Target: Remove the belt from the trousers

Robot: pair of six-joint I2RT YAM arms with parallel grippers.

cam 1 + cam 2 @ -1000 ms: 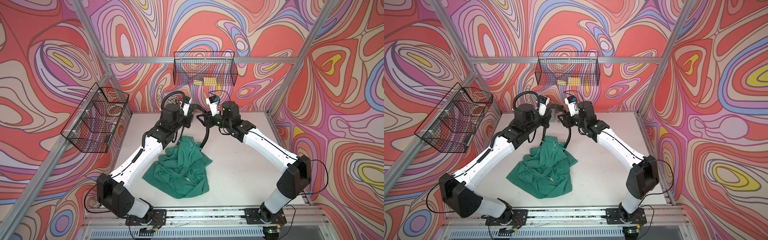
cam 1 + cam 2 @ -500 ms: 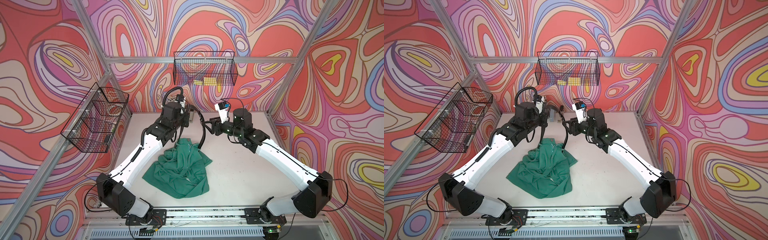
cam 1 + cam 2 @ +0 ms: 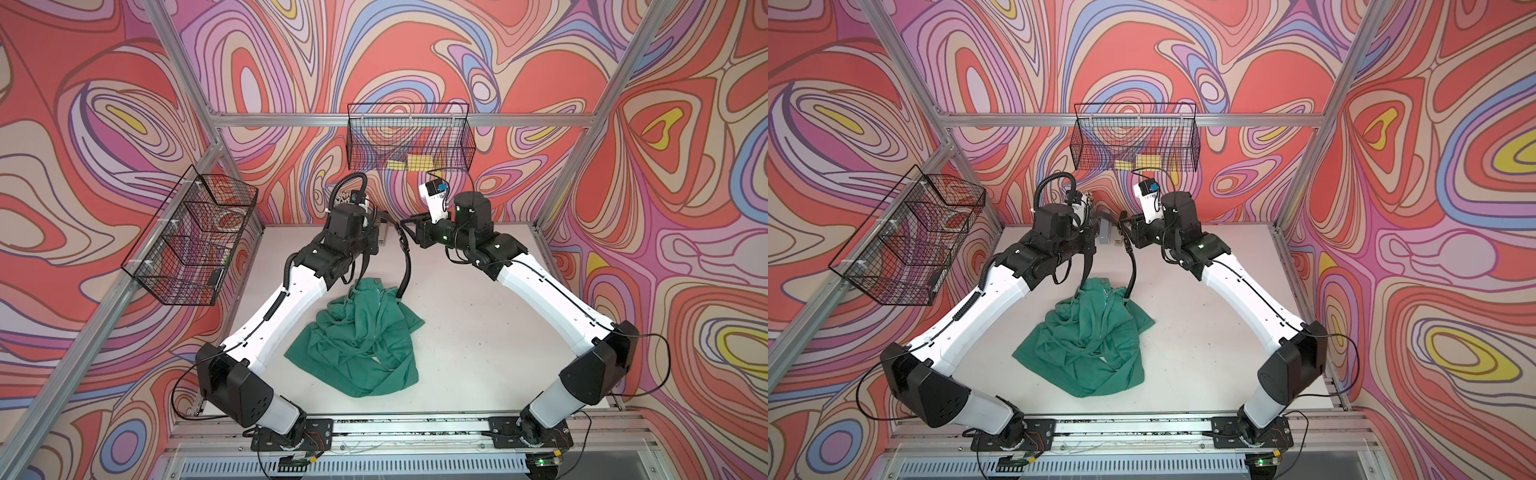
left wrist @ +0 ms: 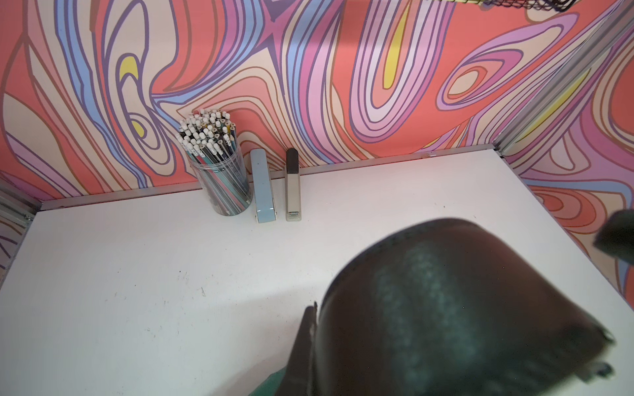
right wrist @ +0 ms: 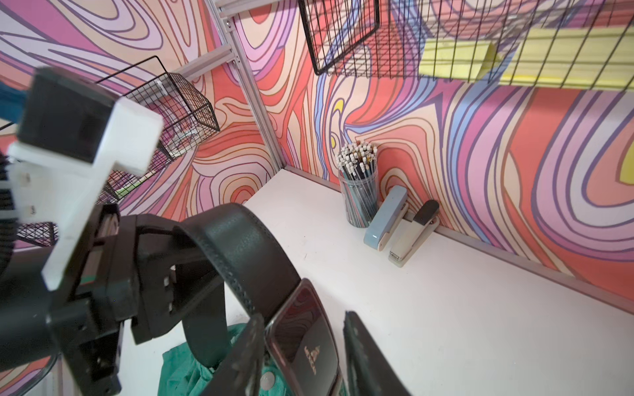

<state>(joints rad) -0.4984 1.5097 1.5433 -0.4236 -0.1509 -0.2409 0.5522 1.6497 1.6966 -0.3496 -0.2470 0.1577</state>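
Observation:
The teal-green trousers (image 3: 361, 340) (image 3: 1088, 345) lie crumpled mid-table. The black belt (image 3: 407, 266) (image 3: 1133, 270) rises from their waistband to the two grippers, which meet high over the back of the table. My left gripper (image 3: 388, 237) (image 4: 317, 308) is shut on the belt strap (image 5: 240, 247), which fills its own view as a dark blur (image 4: 446, 308). My right gripper (image 3: 409, 232) (image 5: 303, 319) is open and straddles the glossy buckle (image 5: 308, 343). One finger touches the buckle's edge; the other stands apart from it.
A cup of pencils (image 4: 219, 178), a blue stapler (image 4: 262, 188) and a beige stapler (image 4: 293, 188) stand along the back wall, just behind the grippers. Wire baskets hang on the back wall (image 3: 409, 141) and the left wall (image 3: 195, 237).
My right gripper rose a little, with narrower jaws. The left gripper kept its hold and shifted slightly.

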